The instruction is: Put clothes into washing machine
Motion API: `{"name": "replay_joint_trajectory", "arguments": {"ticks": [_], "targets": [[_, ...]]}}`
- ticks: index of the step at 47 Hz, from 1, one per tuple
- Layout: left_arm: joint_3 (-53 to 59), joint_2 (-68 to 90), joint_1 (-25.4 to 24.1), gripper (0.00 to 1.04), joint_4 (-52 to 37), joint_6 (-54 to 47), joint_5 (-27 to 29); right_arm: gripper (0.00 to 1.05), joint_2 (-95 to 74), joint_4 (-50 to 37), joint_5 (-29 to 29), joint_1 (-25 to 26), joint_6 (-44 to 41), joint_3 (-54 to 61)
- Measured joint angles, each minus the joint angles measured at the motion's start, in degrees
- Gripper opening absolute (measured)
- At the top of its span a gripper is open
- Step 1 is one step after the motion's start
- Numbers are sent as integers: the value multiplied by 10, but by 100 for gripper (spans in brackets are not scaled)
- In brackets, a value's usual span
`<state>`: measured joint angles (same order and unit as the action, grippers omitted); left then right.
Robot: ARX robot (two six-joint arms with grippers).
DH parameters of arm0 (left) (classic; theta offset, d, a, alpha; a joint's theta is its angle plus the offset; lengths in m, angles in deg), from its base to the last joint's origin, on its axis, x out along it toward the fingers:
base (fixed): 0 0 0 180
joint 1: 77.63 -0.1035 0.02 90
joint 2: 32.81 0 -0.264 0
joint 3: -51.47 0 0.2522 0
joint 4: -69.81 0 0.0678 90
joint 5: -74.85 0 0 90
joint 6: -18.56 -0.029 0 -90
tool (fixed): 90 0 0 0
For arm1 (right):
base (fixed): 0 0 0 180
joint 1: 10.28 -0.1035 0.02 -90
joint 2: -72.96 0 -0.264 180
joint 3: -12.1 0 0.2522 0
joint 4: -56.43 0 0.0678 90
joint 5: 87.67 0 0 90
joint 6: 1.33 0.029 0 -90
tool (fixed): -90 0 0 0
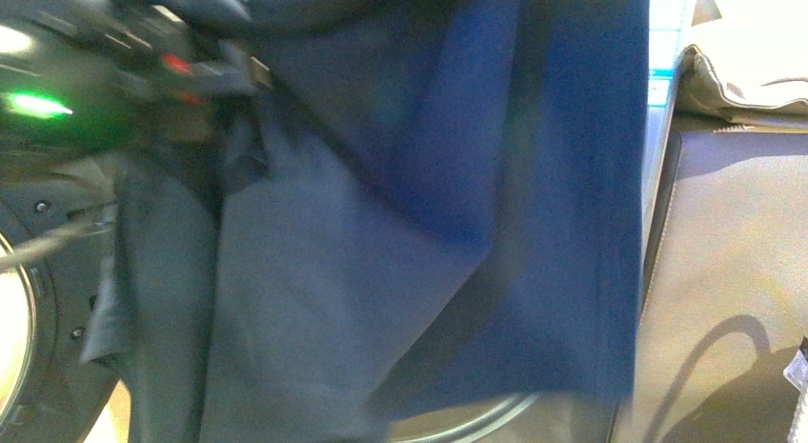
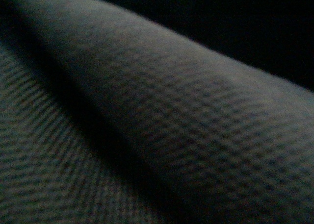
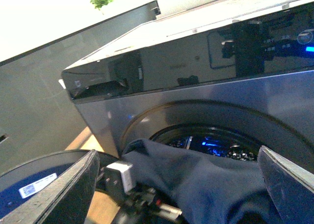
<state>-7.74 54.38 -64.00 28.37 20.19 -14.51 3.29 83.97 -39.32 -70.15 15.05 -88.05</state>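
Observation:
The clothes, a long limp navy garment, hang in folds across most of the front view. My left gripper at the upper left is shut on their top; a green light glows on that arm. The left wrist view shows only the cloth's weave pressed close, and the jaws are hidden. In the right wrist view the clothes drape over the left gripper in front of the washing machine and its porthole. My right gripper is open and empty, with its fingers wide on either side of the cloth.
The washer's open dark door stands at the left and also shows in the right wrist view. A beige-cream cloth bundle lies on a grey-brown cabinet at the right. A grey wall stands beside the washer.

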Motion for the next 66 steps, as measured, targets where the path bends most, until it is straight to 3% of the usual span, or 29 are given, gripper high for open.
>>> {"name": "replay_joint_trajectory", "arguments": {"ticks": [11,35,50,66], "targets": [[-28,25,4,7,33,17,9,97,50,-51,-88,-76,-3,60],[-46,65,49,7,25,19,34,97,50,-146,-114,-96,-13,110],[-104,143,78,7,19,-3,70,97,91,-251,-191,-82,-136,167],[-163,205,69,7,25,-16,82,97,202,-149,-222,-3,-155,238]]}}
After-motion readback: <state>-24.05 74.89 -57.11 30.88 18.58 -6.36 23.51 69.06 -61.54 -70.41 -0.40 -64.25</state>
